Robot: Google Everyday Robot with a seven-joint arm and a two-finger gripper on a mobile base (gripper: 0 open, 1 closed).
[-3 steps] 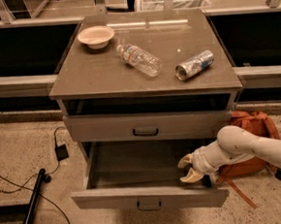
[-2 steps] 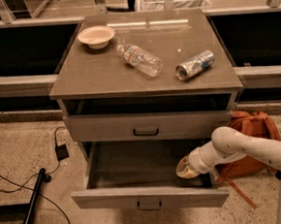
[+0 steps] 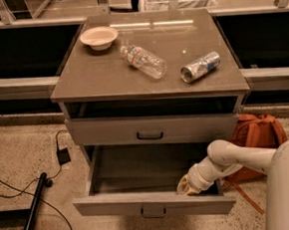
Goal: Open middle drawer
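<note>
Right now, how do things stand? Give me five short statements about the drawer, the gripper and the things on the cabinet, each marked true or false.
1. The middle drawer is pulled out. True.
2. The gripper hovers over the can. False: it is down inside the middle drawer, near its right front corner.
3. The plastic bottle stands upright. False: it lies on its side between the bowl and the can.
4. The bowl sits at the back left of the cabinet top. True.
5. An orange backpack lies on the floor at the picture's right of the cabinet. True.
</note>
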